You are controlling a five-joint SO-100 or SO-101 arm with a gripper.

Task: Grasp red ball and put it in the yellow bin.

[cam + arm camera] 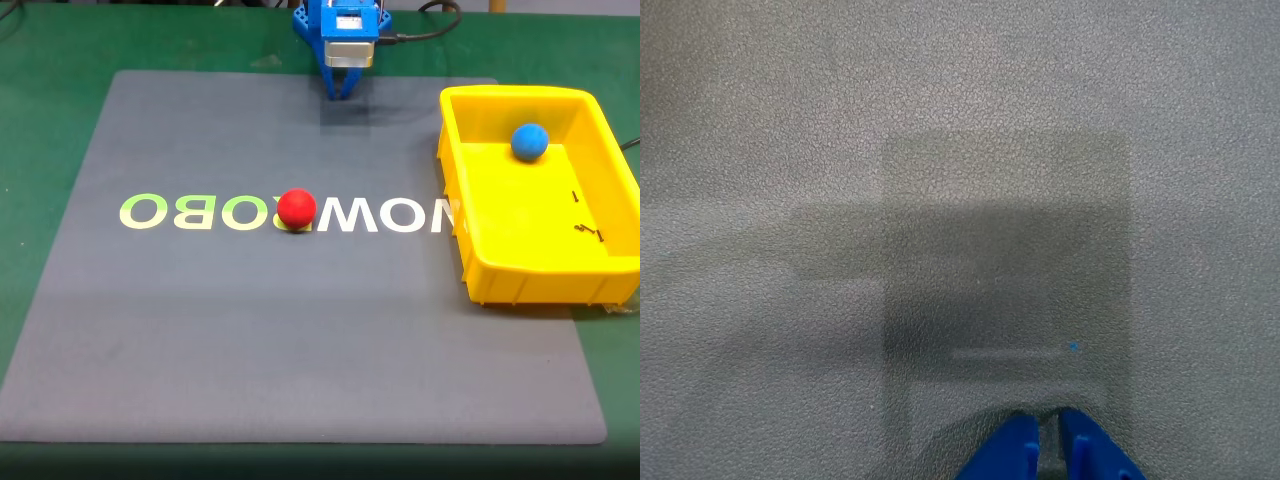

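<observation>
One red ball (pixel 296 209) on the mat, one blue ball (pixel 529 141) in one yellow bin (pixel 520 275); claw (pixel 1048 432) closed, empty.

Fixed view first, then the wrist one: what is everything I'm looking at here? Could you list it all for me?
red ball: one, bright red, on the mat's printed letters, near the middle of the fixed view.
blue ball: one, blue, inside the bin near its far wall.
yellow bin: one, bright yellow, at the mat's right edge in the fixed view.
mat: one, grey with pale lettering, on the table.
table: one, green, under the mat.
gripper: one, blue, at the mat's far edge, fingertips close together and holding nothing; also at the bottom of the wrist view.
</observation>
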